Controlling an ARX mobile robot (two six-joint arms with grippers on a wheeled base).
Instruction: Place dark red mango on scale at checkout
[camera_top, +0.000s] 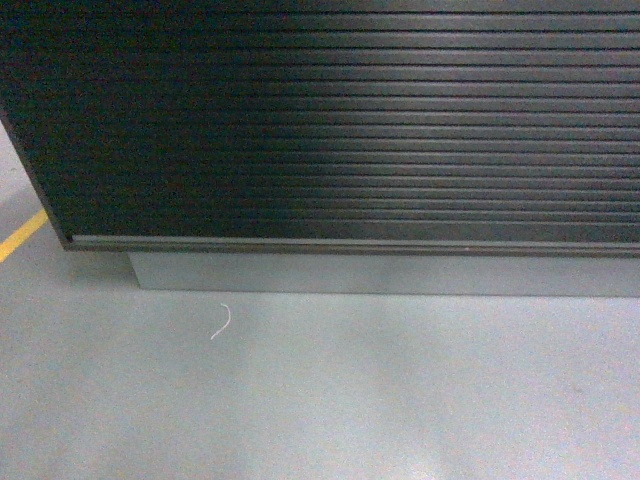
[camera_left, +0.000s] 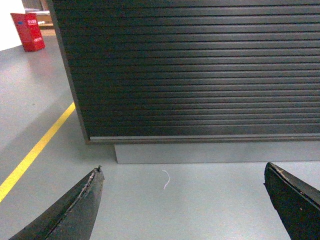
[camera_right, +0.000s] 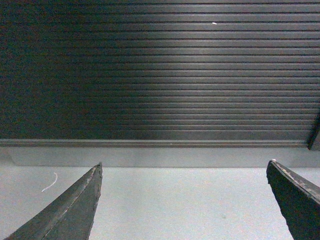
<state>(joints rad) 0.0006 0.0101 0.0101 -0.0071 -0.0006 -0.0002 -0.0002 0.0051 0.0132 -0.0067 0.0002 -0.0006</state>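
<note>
The checkout fills the upper part of every view: a dark counter with a ribbed slatted front on a grey plinth. It shows again as the checkout in the left wrist view and the checkout in the right wrist view. My left gripper is open, its dark fingers wide apart over bare floor. My right gripper is open too, with nothing between its fingers. The dark red mango and the scale are out of view. Neither gripper shows in the head view.
Grey floor runs up to the plinth. A thin white thread lies on it near the counter's left end. A yellow floor line runs left of the counter, and a red box stands far back left.
</note>
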